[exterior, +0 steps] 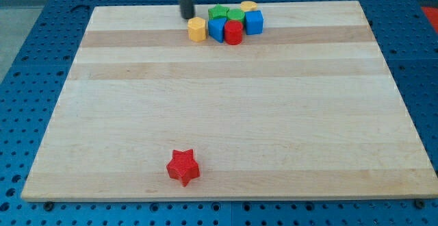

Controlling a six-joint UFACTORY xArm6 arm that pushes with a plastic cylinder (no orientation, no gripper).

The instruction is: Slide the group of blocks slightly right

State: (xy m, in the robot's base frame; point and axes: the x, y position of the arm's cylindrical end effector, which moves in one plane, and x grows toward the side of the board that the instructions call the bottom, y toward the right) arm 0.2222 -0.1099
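Quickly, camera view, the only one you get. Your group sits at the view's top, just right of centre, close to the board's (226, 116) far edge. Seven blocks packed tight: a yellow hexagonal block (197, 29) at the left end, a blue block (217, 29) just beside it, a red cylinder (233, 32) next, a blue cube (254, 22) at the right end. Behind those, a green block (218, 11), a green cylinder (235, 14) and a yellow cylinder (248, 6); exact shapes of the back ones are hard to tell.

The cluster's long axis runs left to right, tilted a little, with the right end nearer the view's top.

My tip (187, 16) stands just up-left of the yellow hexagonal block, near it; whether they touch you can't tell. No claw on this rig, only the dark rod, so nothing to report as open or closed.

Room: wide bare board to the group's right up to the right edge; very little room between the group and the top edge. A red star (183, 167) lies alone near the view's bottom, well apart from the group.
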